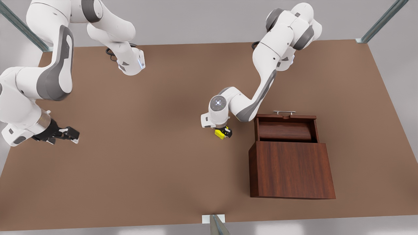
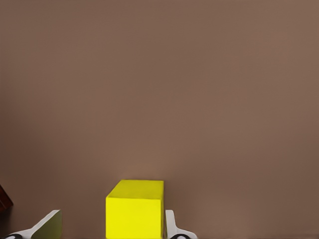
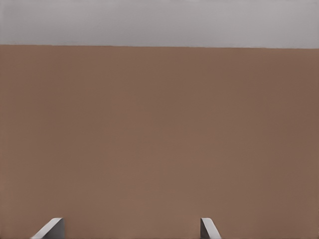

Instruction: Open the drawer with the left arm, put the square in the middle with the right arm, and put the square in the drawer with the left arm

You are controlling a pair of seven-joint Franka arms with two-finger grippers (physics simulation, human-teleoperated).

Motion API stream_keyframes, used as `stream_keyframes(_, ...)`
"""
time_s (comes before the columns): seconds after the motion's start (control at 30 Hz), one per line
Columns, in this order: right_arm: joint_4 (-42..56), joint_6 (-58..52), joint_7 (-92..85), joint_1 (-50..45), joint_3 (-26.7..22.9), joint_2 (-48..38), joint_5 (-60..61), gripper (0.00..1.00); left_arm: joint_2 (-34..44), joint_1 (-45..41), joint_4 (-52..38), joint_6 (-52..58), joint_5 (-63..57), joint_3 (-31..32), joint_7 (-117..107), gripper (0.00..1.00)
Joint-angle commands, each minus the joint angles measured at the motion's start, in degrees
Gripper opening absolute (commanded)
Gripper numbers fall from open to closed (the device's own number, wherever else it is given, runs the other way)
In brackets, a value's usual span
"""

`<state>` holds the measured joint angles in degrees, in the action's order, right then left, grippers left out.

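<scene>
Tabletop [image 1: 147, 163] brown, wide. Cabinet [image 1: 291, 169] at front view's right, drawer [image 1: 285, 130] pulled open. Right gripper [image 1: 67, 133] waits at front view's left, fingers spread. Left gripper [image 1: 224, 133] mid-tabletop, around square [image 1: 219, 133]; one finger apart from it.

Soft, even light is falling from above, giving no glare on the matte tabletop [image 1: 147, 169]. Faint, diffuse shadows are pooling beneath the arms and beside the cabinet [image 1: 290, 169]. The square [image 2: 134, 209] is glowing bright yellow, its top face lighter. The edges perhaps are softening slightly.
</scene>
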<state>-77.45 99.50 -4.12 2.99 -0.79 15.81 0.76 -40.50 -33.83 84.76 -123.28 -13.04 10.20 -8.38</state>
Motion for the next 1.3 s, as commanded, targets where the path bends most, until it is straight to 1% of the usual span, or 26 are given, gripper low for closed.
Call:
stream_keyframes(0.0,0.11,-0.01,-0.02,-0.09,0.09,-0.07,0.29,1.0,-0.02,-0.01,0.49,-0.38,-0.06,-0.01,0.29,1.0)
stream_keyframes(0.07,0.11,-3.96,-0.1,-0.35,0.09,-0.08,0.2,1.0,-0.19,0.17,1.11,-1.53,-0.06,-0.09,0.47,1.0)
stream_keyframes(0.1,0.28,-3.96,-0.19,0.09,0.0,0.01,0.12,1.0,-0.63,-0.01,1.02,-1.62,-0.06,-0.09,0.47,1.0)
stream_keyframes(0.17,0.28,-3.7,-0.19,1.93,-0.09,-0.07,0.12,1.0,-1.33,-0.01,1.02,-1.97,-0.06,-0.09,0.56,1.0)
stream_keyframes(0.27,0.2,-3.44,-0.1,1.76,0.09,0.01,0.03,1.0,-2.21,0.0,1.02,-1.97,-0.14,-0.62,0.91,1.0)
stream_keyframes(0.33,0.2,-3.17,-0.54,1.58,0.09,1.6,-1.03,1.0,-1.95,0.17,2.24,-2.05,-0.06,-0.71,0.91,1.0)
stream_keyframes(0.4,0.2,0.43,-0.1,1.14,0.35,1.86,-1.11,1.0,-1.6,-0.01,3.83,-3.81,-0.06,-0.89,0.82,1.0)
stream_keyframes(0.93,0.2,0.43,-0.1,1.23,0.44,2.39,-0.41,1.0,-4.76,-0.53,3.83,-6.45,-0.06,-0.89,-0.06,0.99)
stream_keyframes(1.0,0.2,0.43,-0.1,1.23,0.44,2.39,-0.32,1.0,-4.94,-0.53,3.83,-6.45,-0.06,-0.89,-0.06,0.86)
stream_keyframes(1.03,0.2,0.43,-0.1,1.23,0.44,2.39,-0.32,1.0,-5.02,-0.53,3.83,-6.45,-0.06,-0.89,-0.06,0.82)
stream_keyframes(1.1,0.2,0.43,-0.1,1.41,0.44,2.39,-0.24,1.0,-5.03,-0.62,3.83,-6.45,-0.06,-0.89,-0.14,0.81)
stream_keyframes(1.17,0.2,0.43,-0.1,1.41,0.44,2.39,-0.24,1.0,-5.03,-0.8,3.83,-6.45,-0.06,-0.89,-0.14,0.77)
stream_keyframes(1.27,0.2,0.43,-0.1,1.32,0.44,2.39,-0.32,1.0,-5.2,-1.06,3.83,-6.45,-0.06,-0.89,-0.23,0.76)
